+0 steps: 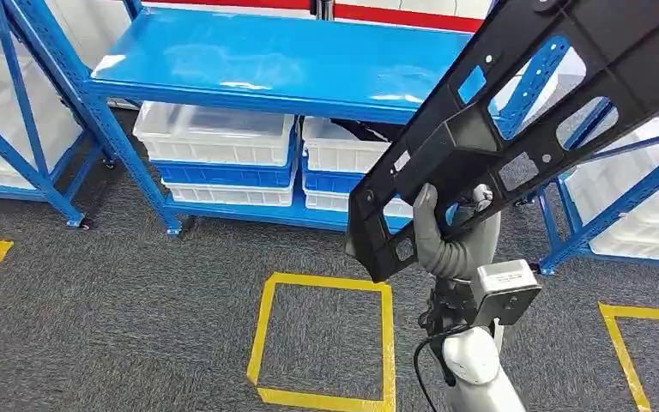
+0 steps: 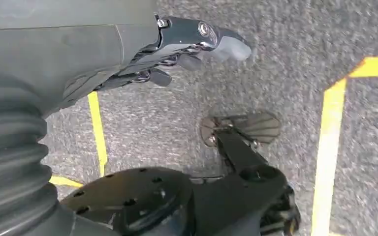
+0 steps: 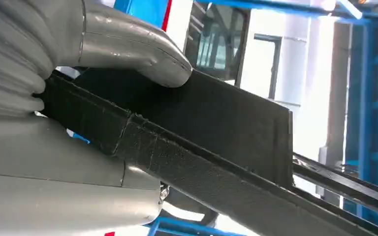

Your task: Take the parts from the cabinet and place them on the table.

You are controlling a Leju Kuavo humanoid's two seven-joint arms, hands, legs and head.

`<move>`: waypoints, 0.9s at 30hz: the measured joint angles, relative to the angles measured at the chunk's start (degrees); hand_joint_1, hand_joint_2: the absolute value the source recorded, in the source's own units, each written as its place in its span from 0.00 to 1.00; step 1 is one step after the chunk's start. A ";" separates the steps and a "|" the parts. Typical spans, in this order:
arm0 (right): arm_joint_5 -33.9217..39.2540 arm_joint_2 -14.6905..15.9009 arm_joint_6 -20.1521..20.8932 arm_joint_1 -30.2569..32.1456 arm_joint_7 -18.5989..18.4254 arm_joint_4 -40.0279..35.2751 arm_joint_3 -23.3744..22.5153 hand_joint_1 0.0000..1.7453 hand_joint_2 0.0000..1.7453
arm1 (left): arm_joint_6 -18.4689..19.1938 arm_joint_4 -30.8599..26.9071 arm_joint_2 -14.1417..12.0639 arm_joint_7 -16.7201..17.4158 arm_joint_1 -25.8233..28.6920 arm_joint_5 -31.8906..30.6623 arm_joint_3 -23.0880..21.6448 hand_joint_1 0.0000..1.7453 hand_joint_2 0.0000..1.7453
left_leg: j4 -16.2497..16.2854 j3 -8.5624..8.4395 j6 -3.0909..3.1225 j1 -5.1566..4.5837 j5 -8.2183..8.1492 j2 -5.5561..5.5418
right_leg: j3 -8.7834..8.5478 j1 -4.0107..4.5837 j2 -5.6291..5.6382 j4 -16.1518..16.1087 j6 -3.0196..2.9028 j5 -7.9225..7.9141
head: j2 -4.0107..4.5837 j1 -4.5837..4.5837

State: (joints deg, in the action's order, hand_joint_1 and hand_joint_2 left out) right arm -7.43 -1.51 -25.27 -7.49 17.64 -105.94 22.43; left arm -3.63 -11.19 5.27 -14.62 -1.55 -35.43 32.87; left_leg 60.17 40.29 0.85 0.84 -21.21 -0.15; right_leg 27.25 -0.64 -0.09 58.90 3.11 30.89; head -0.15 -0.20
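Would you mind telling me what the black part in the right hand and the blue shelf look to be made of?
Black part: probably moulded plastic, matte with a grainy texture, ribs and cut-outs. Blue shelf: likely painted metal, with a glossy top that reflects light and perforated uprights.

A blue rack (image 1: pixel 275 60) stands on grey carpet (image 1: pixel 137 326) marked with yellow tape squares (image 1: pixel 326 339); white bins (image 1: pixel 214 133) sit on blue bins (image 1: pixel 223 174) on its low shelf
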 joint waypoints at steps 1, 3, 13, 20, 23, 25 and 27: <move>0.02 -0.11 0.04 0.17 0.09 0.02 0.02 1.00 1.00 | 0.00 0.00 0.00 -0.02 0.01 0.00 0.11 0.00 1.00 | -0.17 -0.07 -0.42 -0.07 0.64 0.00 | -1.31 0.36 -0.01 -1.66 -0.34 0.39 | 0.00 -0.35; 0.09 -0.13 0.04 0.07 0.15 0.07 -0.02 1.00 1.00 | 0.02 0.00 0.02 -0.04 0.07 -0.02 0.28 0.00 1.00 | -0.85 -0.31 -1.22 0.15 1.90 -0.01 | 0.08 0.64 0.17 -1.50 -0.88 -0.22 | 0.00 0.20; 0.35 -0.44 1.44 0.58 1.59 0.33 -0.09 1.00 1.00 | 0.04 0.00 -0.04 -0.06 0.24 -0.46 0.76 0.00 1.00 | 9.86 -2.88 -2.83 0.53 -6.37 -0.03 | 5.87 -0.16 -0.12 -1.55 -2.55 -6.07 | 0.00 -0.11; 0.00 -0.37 3.93 0.91 3.58 0.07 0.17 1.00 1.00 | 0.24 0.02 -0.11 -0.17 0.01 -1.27 0.90 0.00 1.00 | -0.16 -7.58 0.24 0.26 -6.28 -0.13 | 8.39 0.06 -0.08 -0.02 -0.13 -7.58 | 0.00 -0.02; -0.02 -0.28 4.35 1.11 4.07 0.07 0.15 1.00 1.00 | 0.24 0.00 -0.26 -0.17 -0.11 -1.70 1.03 0.00 1.00 | -0.16 -5.38 1.16 0.17 -4.65 -0.03 | 12.08 -0.03 0.02 8.44 -1.06 -0.49 | 0.00 0.48; -0.37 -0.24 4.76 1.57 4.35 0.07 0.15 1.00 1.00 | 0.22 0.00 -0.28 -0.07 -0.09 -1.73 1.09 0.00 1.00 | -0.12 -3.43 1.13 0.14 -3.27 0.08 | 14.28 -0.02 0.02 16.72 -0.95 3.13 | 0.00 0.50; -0.65 -0.11 4.96 2.01 4.48 0.07 0.17 1.00 1.00 | 0.22 0.00 -0.28 0.11 -0.04 -1.79 1.11 0.00 1.00 | -0.10 -1.86 0.97 0.14 -2.10 0.17 | 12.34 -0.02 0.02 16.41 0.09 1.79 | 0.00 0.46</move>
State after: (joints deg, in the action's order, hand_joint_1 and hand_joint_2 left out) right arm -8.09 -1.62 -20.31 -5.49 22.12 -105.88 22.60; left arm -3.41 -11.19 4.98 -14.51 -1.58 -37.22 33.99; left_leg 60.07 38.43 1.81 0.98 -23.32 0.02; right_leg 39.59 -0.66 -0.07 75.31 3.20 32.68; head -0.15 0.26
